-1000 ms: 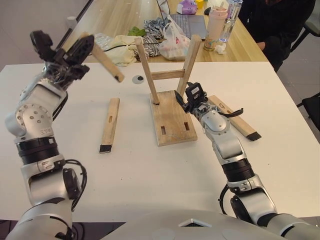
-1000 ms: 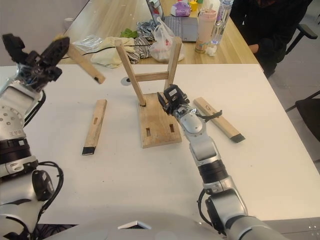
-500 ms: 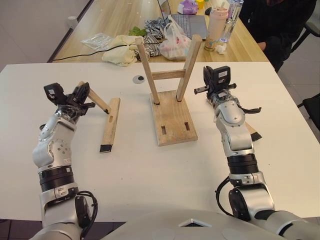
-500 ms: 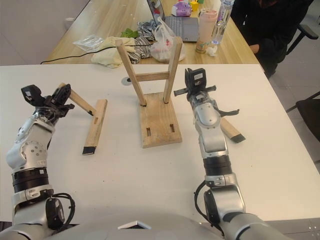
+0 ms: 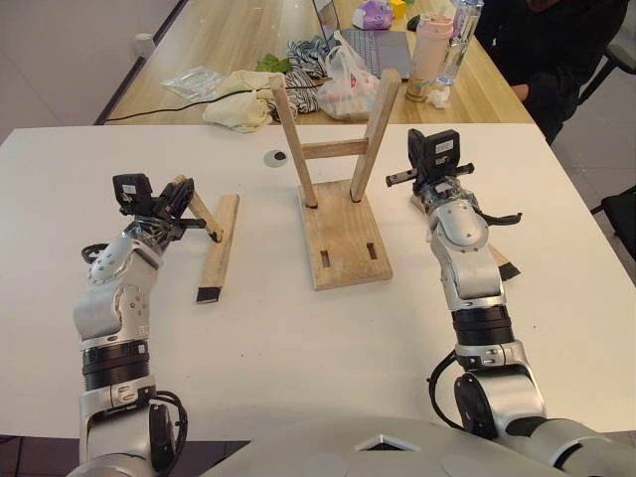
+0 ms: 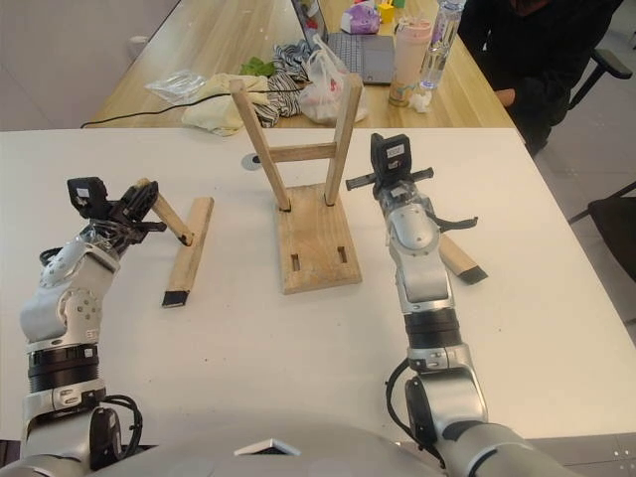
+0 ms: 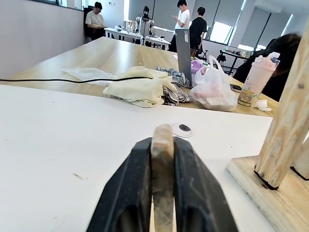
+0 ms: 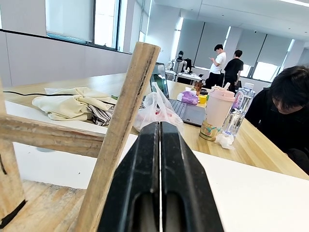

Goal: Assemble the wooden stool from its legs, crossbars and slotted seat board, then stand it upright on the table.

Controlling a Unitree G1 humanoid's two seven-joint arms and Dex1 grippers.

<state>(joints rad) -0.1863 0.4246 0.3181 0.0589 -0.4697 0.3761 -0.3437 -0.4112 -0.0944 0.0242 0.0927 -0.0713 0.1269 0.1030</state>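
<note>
Left gripper [image 7: 162, 150] is clamped on one stick [image 5: 203, 217], its fingers pressed to both flat faces. It sits low over the table [image 5: 298, 338], left of the board [image 5: 343, 224]. The stick slopes down from the claw, and its dark tip ends at the upper part of a flat leg [image 5: 219, 253]; contact there cannot be judged.

Right gripper [image 8: 160, 133] has its fingers together with nothing between them. It is raised just beside the right standing leg [image 5: 370, 134], not touching it.

The board lies flat mid-table and has four slots. Two hold standing legs, the other being the left one [image 5: 294, 139], and one crossbar [image 5: 333, 149] joins the pair. Two slots [image 5: 325, 258] near the robot are empty. A second flat leg [image 6: 457, 258] lies right of the board, partly under the right arm.

Count: one board, two standing legs, two flat legs, one held stick, one crossbar.

On the desk [image 5: 229, 40] behind are one knotted bag [image 5: 350, 81] with something reddish inside, one lidded cup [image 5: 427, 55] and one clear bottle [image 5: 455, 45]; what fills these two cannot be made out.
</note>
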